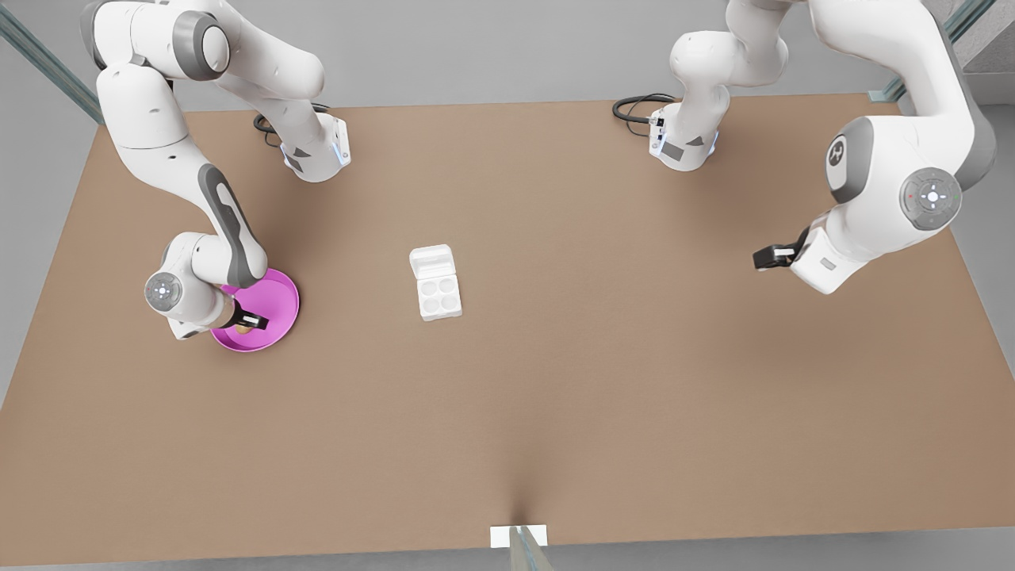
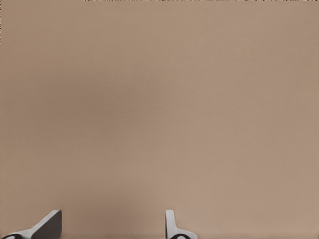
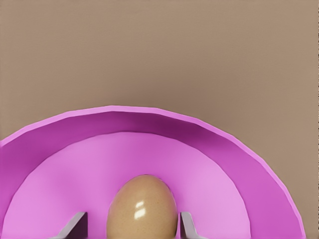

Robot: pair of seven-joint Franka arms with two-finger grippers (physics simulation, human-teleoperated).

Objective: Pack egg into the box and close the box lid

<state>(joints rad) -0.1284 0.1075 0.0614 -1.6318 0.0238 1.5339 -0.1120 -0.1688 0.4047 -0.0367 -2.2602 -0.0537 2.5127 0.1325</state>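
On the front view's left, right gripper (image 1: 247, 321) lowered over pink plate (image 1: 279, 297), dark fingers pointing into the dish, a sliver of tan egg (image 1: 243, 328) showing just beneath them; whether fingers touch egg cannot be told from this angle; near the table's (image 1: 555, 396) middle, well apart from the plate, white box (image 1: 440, 296) lying with four empty cups facing up in a two-by-two grid; box lid (image 1: 432, 260) hinged back flat on the far side of the cups, fully open; on the front view's right, left gripper (image 1: 760, 259) held above bare table, well apart from box and plate, arm waiting. From the left wrist view, two fingertips (image 2: 47, 224) spread wide apart, nothing between them but plain brown tabletop. From the right wrist view, egg (image 3: 142, 206) standing upright on the plate's floor, off-centre between the two grey fingertips (image 3: 75, 225); fingers apart, one on each side of the shell, a narrow strip of pink visible between the left-hand tip and the egg, the right-hand tip right up by the shell, so flanking it without clamping; plate rim (image 3: 149, 112) curving round behind the egg, brown table beyond.
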